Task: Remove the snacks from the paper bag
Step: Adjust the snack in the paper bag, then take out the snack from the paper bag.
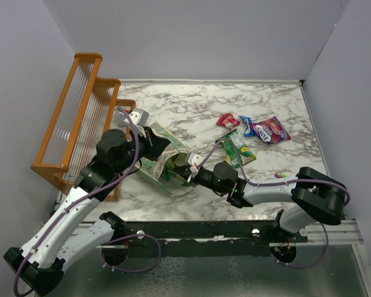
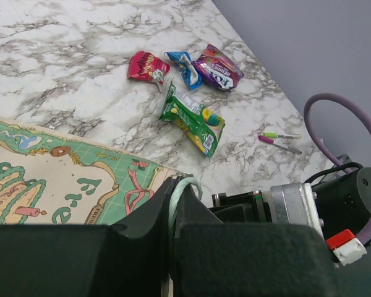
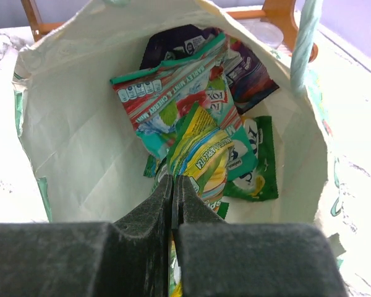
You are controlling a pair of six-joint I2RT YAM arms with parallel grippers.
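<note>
Black fingers of our right gripper (image 3: 173, 182) press shut on a crinkled yellow-green packet (image 3: 201, 154) inside the paper bag (image 3: 80, 136), whose creased white inner wall curves around them. Behind that packet we see more shiny snacks (image 3: 191, 111) heaped in the bag: a red-and-teal packet (image 3: 167, 93), a green-and-white packet (image 3: 260, 167), and a dark purple packet (image 3: 179, 40) farthest in. Our right arm (image 1: 266, 192) lies low, stretched leftward along the near table edge, with its wrist at the bag's mouth. Our left gripper (image 2: 172, 204) is clamped on the bag's thin pale loop handle (image 2: 184, 184). Our left arm (image 1: 80, 198) bends at a raised elbow beside the bag, which lies tipped with a printed pale-green face up. Farther out, on the grey-veined marble table (image 1: 191, 105), four packets rest close together: a long green packet (image 1: 238, 148), a red packet (image 1: 226, 120), a blue packet (image 1: 245, 124) and a purple packet (image 1: 269, 130). Two thin pens (image 2: 278, 139) lie near them. An orange wooden rack (image 1: 74, 117) stands at far left.
</note>
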